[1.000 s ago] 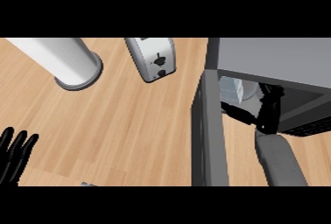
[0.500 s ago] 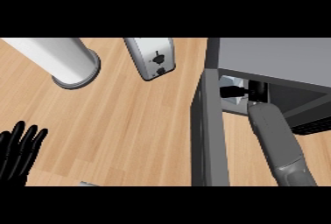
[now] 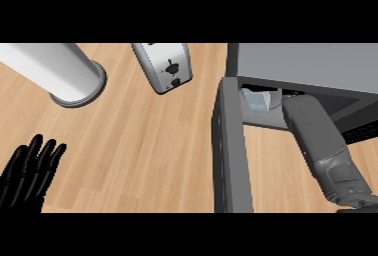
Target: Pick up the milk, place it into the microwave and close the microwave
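Pale boxy milk carton (image 3: 258, 102) sitting inside the grey microwave (image 3: 303, 65), upper right — door (image 3: 230, 150) hanging open. Grey right forearm (image 3: 317, 140) reaching in, right hand hidden — grip impossible to tell. Black left hand (image 3: 29, 172) resting lower left, fingers straight and apart, over wood-grain counter (image 3: 148, 150).

A kitchen: a wooden counter (image 3: 148, 150) carries what looks like a toaster (image 3: 166, 67) beside a grey microwave (image 3: 303, 65), door open.

I see a pale wood counter (image 3: 148, 150) with fine straight grain, a mid-grey microwave (image 3: 310, 60) with a darker grey door (image 3: 230, 150), a bluish-white milk carton (image 3: 257, 101), a black left hand (image 3: 29, 172), a grey right forearm (image 3: 321, 145), a silver toaster (image 3: 164, 65) with black knobs (image 3: 171, 64), a white cylinder (image 3: 55, 70)
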